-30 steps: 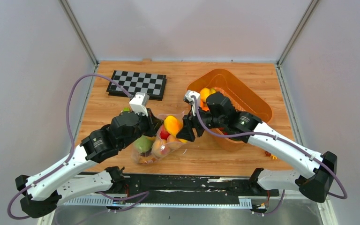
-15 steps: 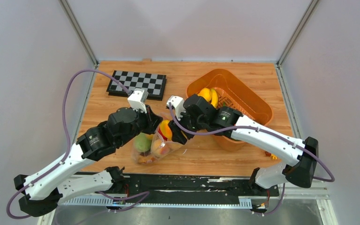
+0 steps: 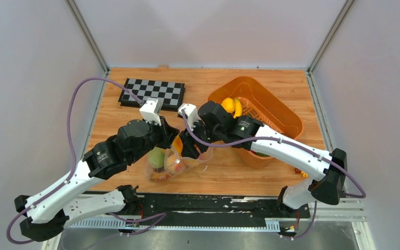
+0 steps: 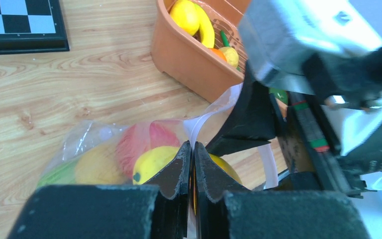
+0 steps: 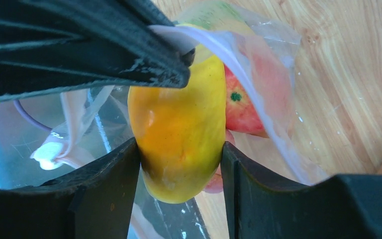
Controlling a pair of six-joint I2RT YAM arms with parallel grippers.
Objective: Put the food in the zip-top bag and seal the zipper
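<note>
We saw a pale wooden table [image 3: 198, 80] spread beneath the left pincer [image 3: 173, 140] and the right pincer [image 3: 188, 147]. Beyond both pincers stood a plain grey back wall [image 3: 208, 31]; side walls [image 3: 26, 78] closed in left of the left pincer and right of the right one. Metal posts [image 3: 87, 34] rose in the far corners. Nearer than the pincers ran a black rail [image 3: 229, 205]. The light was soft and even.

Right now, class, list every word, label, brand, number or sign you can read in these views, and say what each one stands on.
No text can be read in any view.
Green marks on the arm joints: too small to read.
Checkerboard: squares only, no letters or numbers.
Tub, bag, fruit: no print seen.
</note>
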